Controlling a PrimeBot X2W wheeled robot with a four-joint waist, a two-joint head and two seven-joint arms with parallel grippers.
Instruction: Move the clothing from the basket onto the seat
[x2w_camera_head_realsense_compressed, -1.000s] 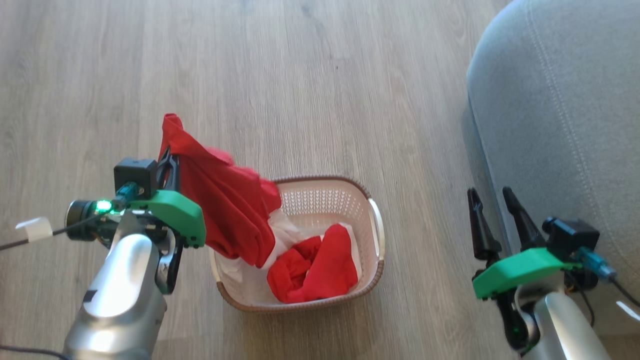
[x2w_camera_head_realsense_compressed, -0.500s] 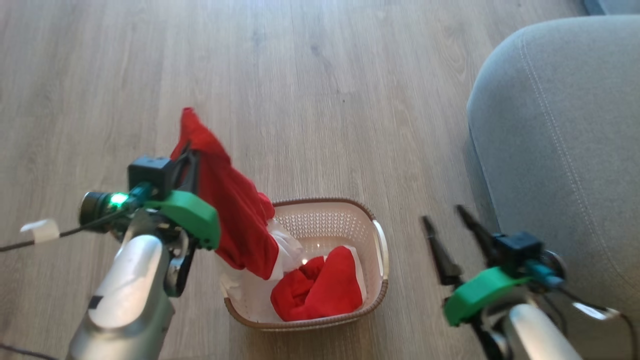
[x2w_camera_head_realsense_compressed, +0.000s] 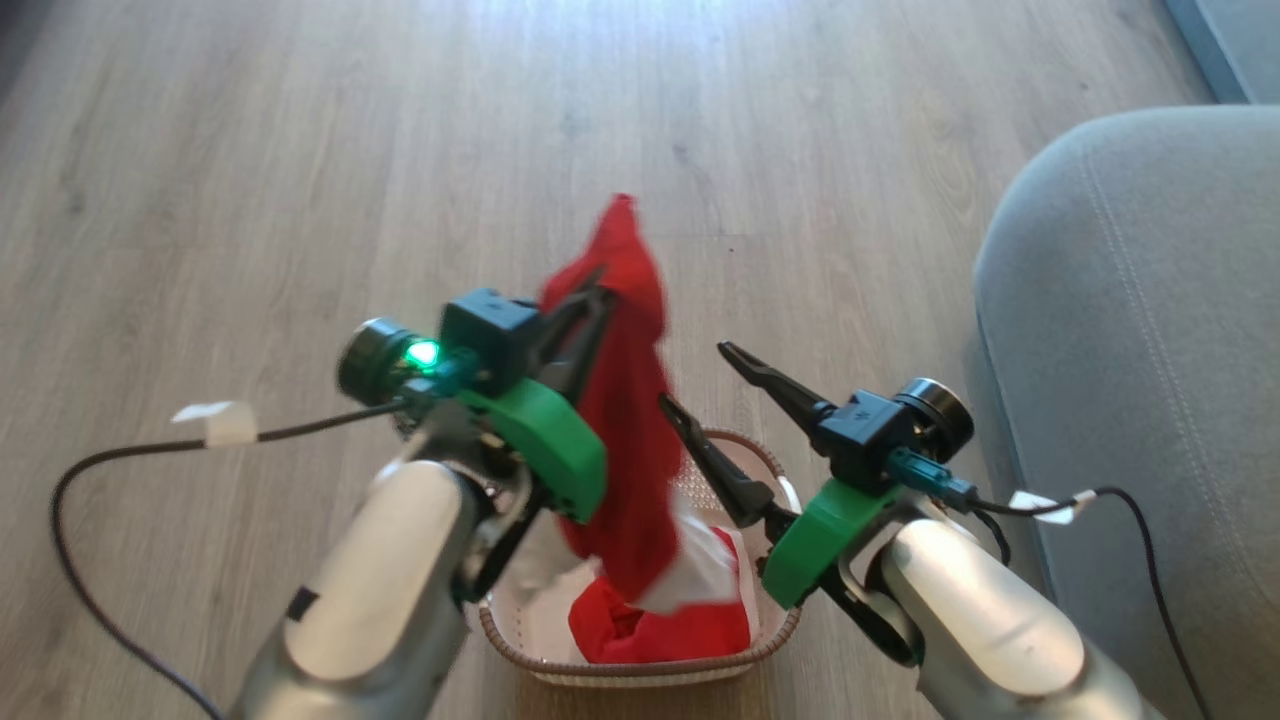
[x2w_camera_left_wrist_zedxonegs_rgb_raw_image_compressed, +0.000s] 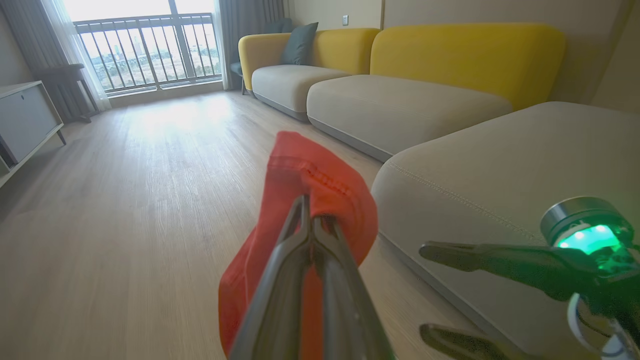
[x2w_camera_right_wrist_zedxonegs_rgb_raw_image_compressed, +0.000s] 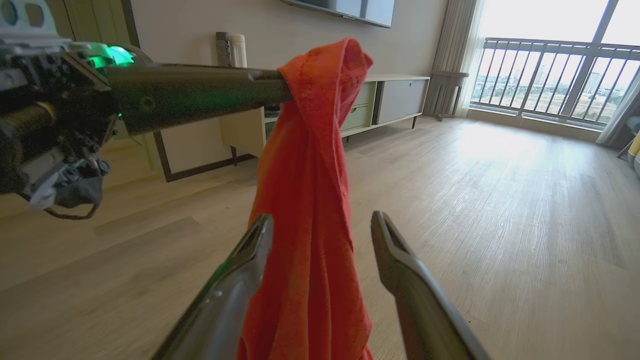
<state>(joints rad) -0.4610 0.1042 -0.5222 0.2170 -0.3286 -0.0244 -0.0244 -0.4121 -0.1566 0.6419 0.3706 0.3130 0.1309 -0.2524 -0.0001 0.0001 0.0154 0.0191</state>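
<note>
My left gripper (x2w_camera_head_realsense_compressed: 598, 292) is shut on a red garment (x2w_camera_head_realsense_compressed: 630, 410) of the clothing, which hangs from its fingertips down into the cream basket (x2w_camera_head_realsense_compressed: 640, 672). More red cloth (x2w_camera_head_realsense_compressed: 640, 630) and white cloth (x2w_camera_head_realsense_compressed: 705, 575) lie in the basket. My right gripper (x2w_camera_head_realsense_compressed: 695, 375) is open beside the hanging garment. In the right wrist view the garment (x2w_camera_right_wrist_zedxonegs_rgb_raw_image_compressed: 310, 165) hangs between and just beyond the right gripper's (x2w_camera_right_wrist_zedxonegs_rgb_raw_image_compressed: 321, 218) fingers, and the left gripper (x2w_camera_right_wrist_zedxonegs_rgb_raw_image_compressed: 272, 82) pinches its top. In the left wrist view the left gripper (x2w_camera_left_wrist_zedxonegs_rgb_raw_image_compressed: 312, 212) pinches a fold of the garment (x2w_camera_left_wrist_zedxonegs_rgb_raw_image_compressed: 320, 170). The grey seat (x2w_camera_head_realsense_compressed: 1150, 350) is at the right.
Wooden floor (x2w_camera_head_realsense_compressed: 300, 150) lies all around. Cables (x2w_camera_head_realsense_compressed: 120, 450) trail from both wrists. A yellow-backed sofa (x2w_camera_left_wrist_zedxonegs_rgb_raw_image_compressed: 450, 55) stands beyond the seat (x2w_camera_left_wrist_zedxonegs_rgb_raw_image_compressed: 500, 165). A low cabinet (x2w_camera_right_wrist_zedxonegs_rgb_raw_image_compressed: 395, 100) lines the wall and a balcony window (x2w_camera_right_wrist_zedxonegs_rgb_raw_image_compressed: 540, 65) is behind.
The left gripper has carried the red garment to the right and higher, over the basket. The right gripper has swung left towards the garment. The camera has also shifted.
</note>
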